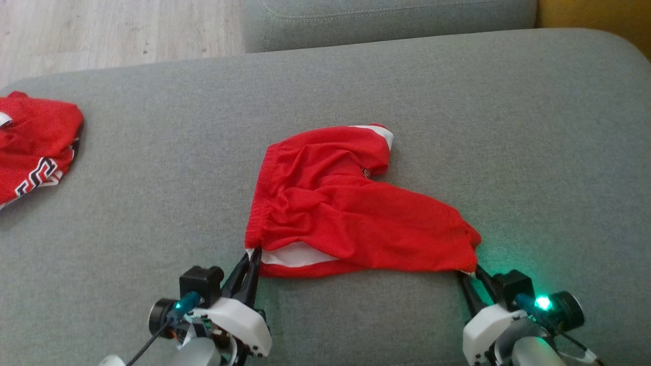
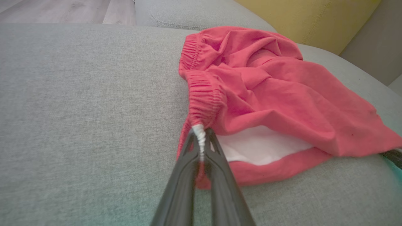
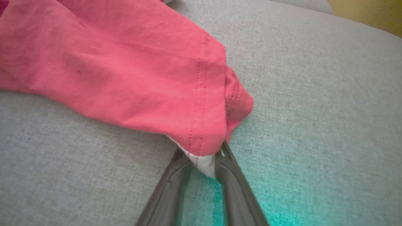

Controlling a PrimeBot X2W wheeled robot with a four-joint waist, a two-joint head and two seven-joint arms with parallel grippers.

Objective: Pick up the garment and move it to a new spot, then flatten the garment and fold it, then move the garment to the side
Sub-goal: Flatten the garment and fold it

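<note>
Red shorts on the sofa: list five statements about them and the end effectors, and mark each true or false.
1. The left end effector pinches the red shorts at a corner of the elastic waistband. True.
2. The shorts hang in the air, clear of the sofa. False: they lie on the grey sofa cushion.
3. The right end effector has a hem corner of the shorts between its fingers. True.
4. The shorts lie flat and smooth. False: they are bunched, with folds across the fabric and a white lining showing.
5. A second red garment lies on top of the shorts. False: it lies apart from them, at the left edge of the head view.
</note>
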